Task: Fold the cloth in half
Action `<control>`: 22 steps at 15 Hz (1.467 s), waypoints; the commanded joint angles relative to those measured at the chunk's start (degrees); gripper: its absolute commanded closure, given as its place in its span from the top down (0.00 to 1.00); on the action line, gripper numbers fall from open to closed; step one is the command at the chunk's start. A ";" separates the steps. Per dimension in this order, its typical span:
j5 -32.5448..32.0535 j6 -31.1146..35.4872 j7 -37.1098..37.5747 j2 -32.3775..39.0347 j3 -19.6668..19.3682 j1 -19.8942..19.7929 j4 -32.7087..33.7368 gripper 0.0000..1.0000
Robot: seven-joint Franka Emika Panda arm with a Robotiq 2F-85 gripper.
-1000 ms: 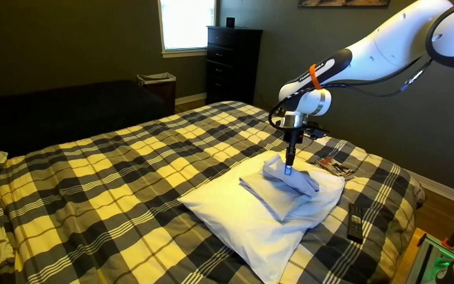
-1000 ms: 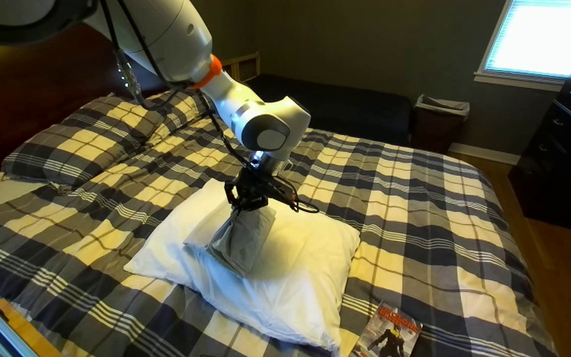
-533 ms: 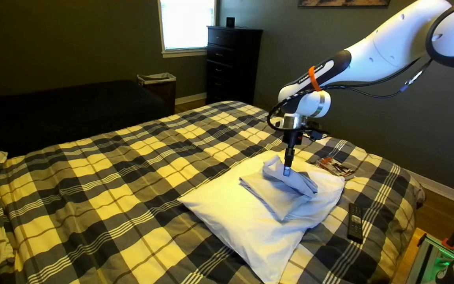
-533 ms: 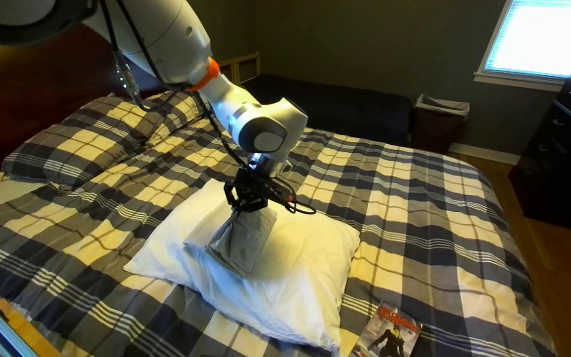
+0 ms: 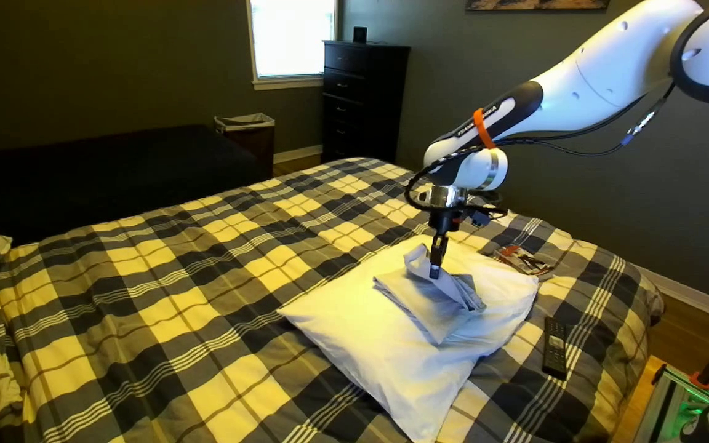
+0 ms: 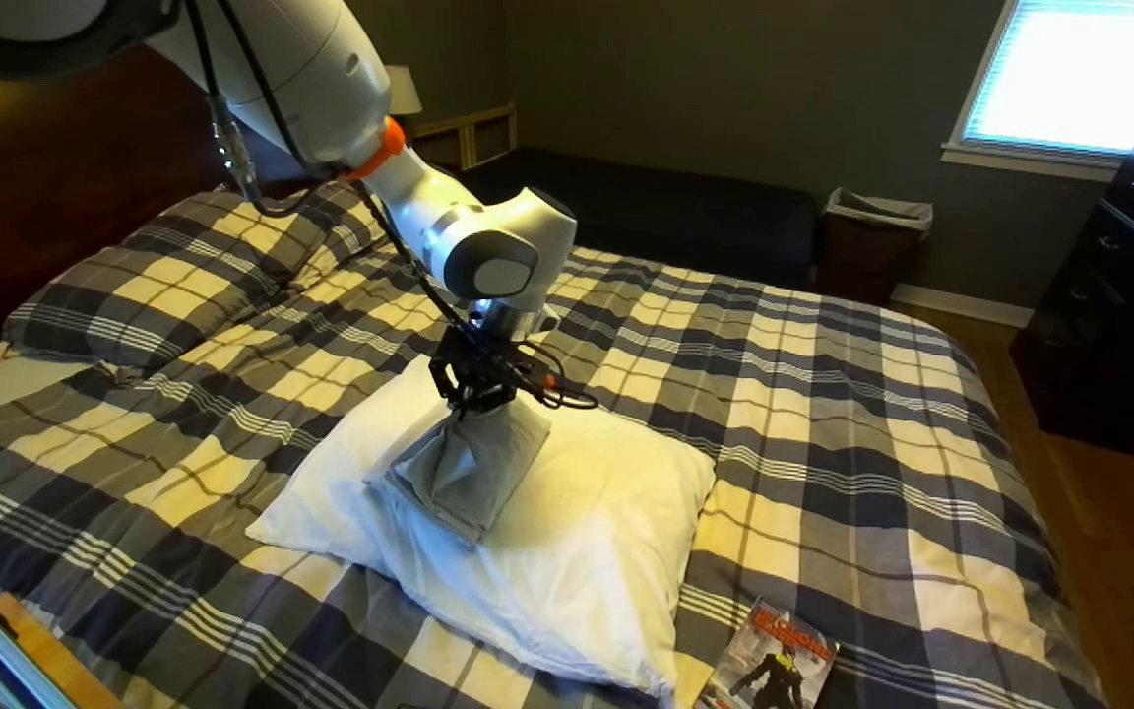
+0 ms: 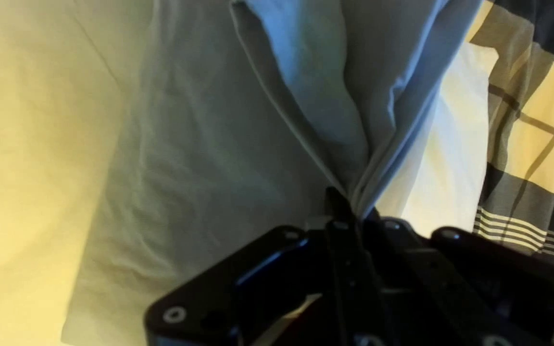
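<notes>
The pale bluish-white cloth (image 5: 413,295) lies on top of the larger white pillow (image 5: 336,314). In both exterior views part of the cloth (image 6: 493,458) is lifted and bunched over the rest. My gripper (image 5: 434,271) points down at the cloth. In the wrist view my gripper (image 7: 356,206) is shut on gathered folds of the cloth (image 7: 224,144), which fan out beyond the fingertips. The rest of the cloth lies flat beneath. The fingertips are mostly hidden behind the arm's cables and the cloth in an exterior view (image 6: 469,404).
The pillow lies on the plaid bedcover (image 5: 164,295). A black remote (image 5: 554,347) lies beside it. A magazine (image 6: 774,660) lies near a pillow corner. Plaid pillows (image 6: 163,276) are by the headboard. A dark dresser (image 5: 364,98) stands beyond the bed.
My gripper has moved slightly left in both exterior views, shifting the held part of the cloth a little over its flat part. The pillow has not moved.
</notes>
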 commanded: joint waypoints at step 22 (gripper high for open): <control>-9.24 8.57 6.55 -3.29 3.15 6.67 -5.96 0.32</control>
